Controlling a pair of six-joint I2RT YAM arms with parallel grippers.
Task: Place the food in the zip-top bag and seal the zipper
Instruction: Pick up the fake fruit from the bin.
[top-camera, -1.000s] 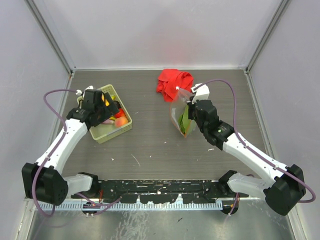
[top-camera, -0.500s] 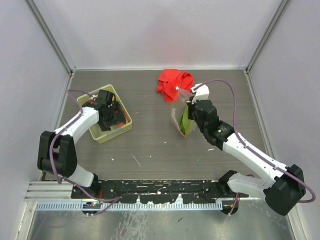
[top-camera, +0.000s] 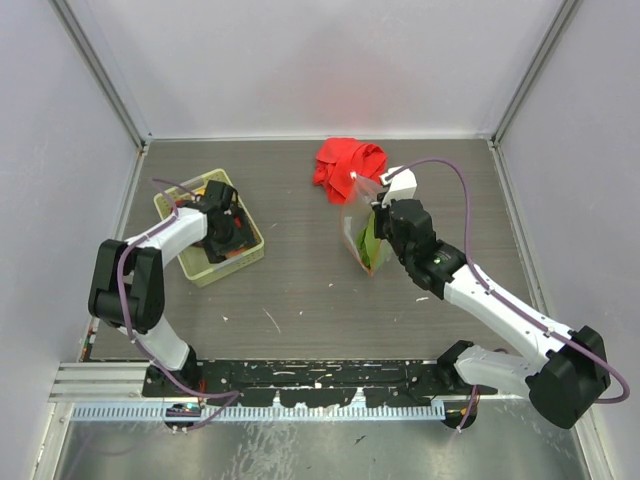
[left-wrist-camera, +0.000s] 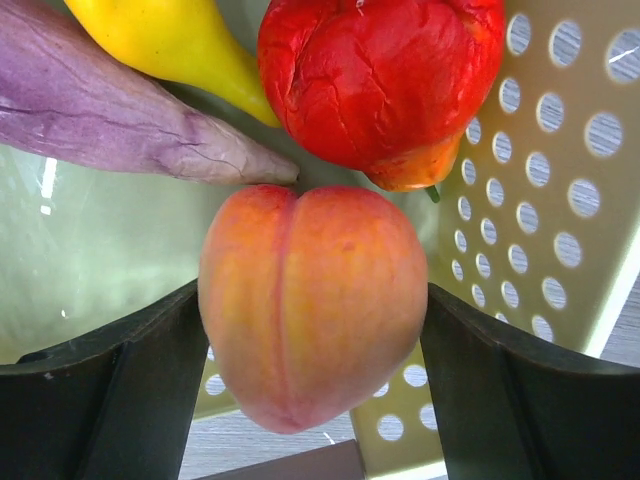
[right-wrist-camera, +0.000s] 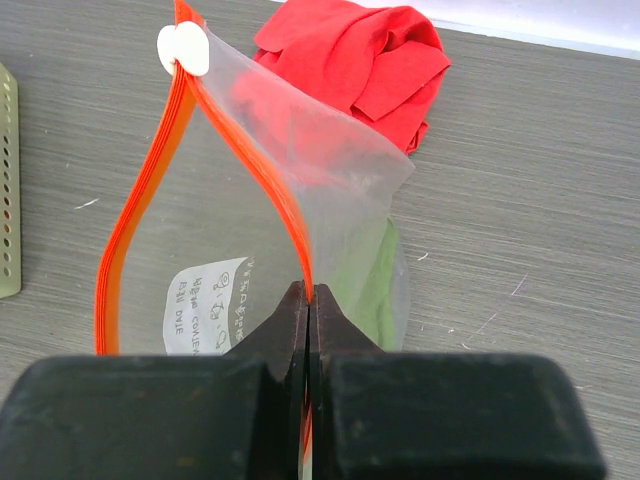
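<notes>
In the left wrist view an orange-pink toy peach (left-wrist-camera: 312, 300) sits between the fingers of my left gripper (left-wrist-camera: 312, 335), and both fingers are closing on its sides. Behind it lie a red pepper (left-wrist-camera: 380, 80), a yellow piece (left-wrist-camera: 180, 40) and a purple piece (left-wrist-camera: 110, 120). From above, the left gripper (top-camera: 225, 232) is down inside the pale green basket (top-camera: 213, 272). My right gripper (right-wrist-camera: 308, 300) is shut on the red-orange zipper (right-wrist-camera: 130, 220) and holds the clear zip-top bag (right-wrist-camera: 330, 170) upright with its mouth gaping. Green pods (right-wrist-camera: 365, 280) lie in the bag.
A crumpled red cloth (top-camera: 347, 165) lies just behind the bag (top-camera: 362, 235) at the back of the table. The basket's perforated wall (left-wrist-camera: 560, 200) stands close on the right of the left fingers. Grey walls border the table on three sides.
The left arm has folded in and dropped its gripper into the basket, and the jaws have begun to close on the peach. The right arm and the bag have not moved.
</notes>
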